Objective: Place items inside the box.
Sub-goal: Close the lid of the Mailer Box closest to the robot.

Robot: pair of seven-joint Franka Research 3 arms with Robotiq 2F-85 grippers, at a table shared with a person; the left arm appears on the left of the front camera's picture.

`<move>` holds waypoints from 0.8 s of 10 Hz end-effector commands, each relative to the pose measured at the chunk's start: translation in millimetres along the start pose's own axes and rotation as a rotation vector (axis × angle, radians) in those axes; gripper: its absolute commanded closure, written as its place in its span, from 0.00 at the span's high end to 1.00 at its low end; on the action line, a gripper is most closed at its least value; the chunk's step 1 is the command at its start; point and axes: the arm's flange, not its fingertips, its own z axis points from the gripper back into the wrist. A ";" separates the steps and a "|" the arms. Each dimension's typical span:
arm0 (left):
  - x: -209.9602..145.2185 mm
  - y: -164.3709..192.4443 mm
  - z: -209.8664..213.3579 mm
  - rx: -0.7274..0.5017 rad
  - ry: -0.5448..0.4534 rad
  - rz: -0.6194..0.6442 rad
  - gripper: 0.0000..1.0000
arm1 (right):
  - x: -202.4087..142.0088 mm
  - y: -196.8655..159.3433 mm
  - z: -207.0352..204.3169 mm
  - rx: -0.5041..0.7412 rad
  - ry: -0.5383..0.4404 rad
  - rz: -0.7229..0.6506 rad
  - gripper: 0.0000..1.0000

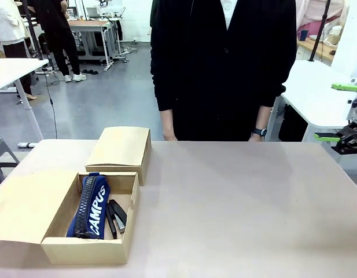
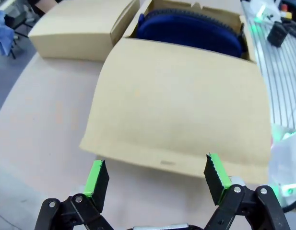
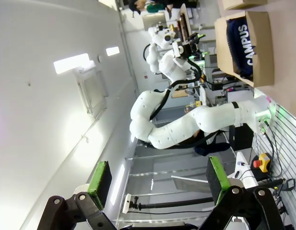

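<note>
Already the navy blue zip pouch (image 1: 90,206) and black staplers (image 1: 116,216) lie inside the long tan cardboard box (image 1: 85,250) on my beige table (image 1: 236,202). My left pincer (image 2: 156,178) hovers released over the box's flap lid (image 2: 181,103); my right pincer (image 1: 339,112) hangs released at the table's right edge.

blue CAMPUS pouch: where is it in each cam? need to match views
Front view: blue pouch lower left, lying inside the open box beside black staplers.
Left wrist view: top centre, beyond the box's wide flap lid.
Right wrist view: top right, lettering sideways.
Shared landmark: the open box.
</note>
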 end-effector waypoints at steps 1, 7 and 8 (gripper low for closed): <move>-17.4 18.0 12.6 -0.024 0.052 -0.034 1.00 | -2.0 6.0 -1.2 0.024 -0.001 -0.017 1.00; -64.6 40.4 -23.5 -0.051 0.138 0.063 1.00 | -2.0 6.0 -1.2 0.024 -0.001 -0.017 1.00; -69.6 39.3 -32.5 -0.067 0.135 0.066 1.00 | -2.0 6.0 -1.2 0.024 -0.001 -0.017 1.00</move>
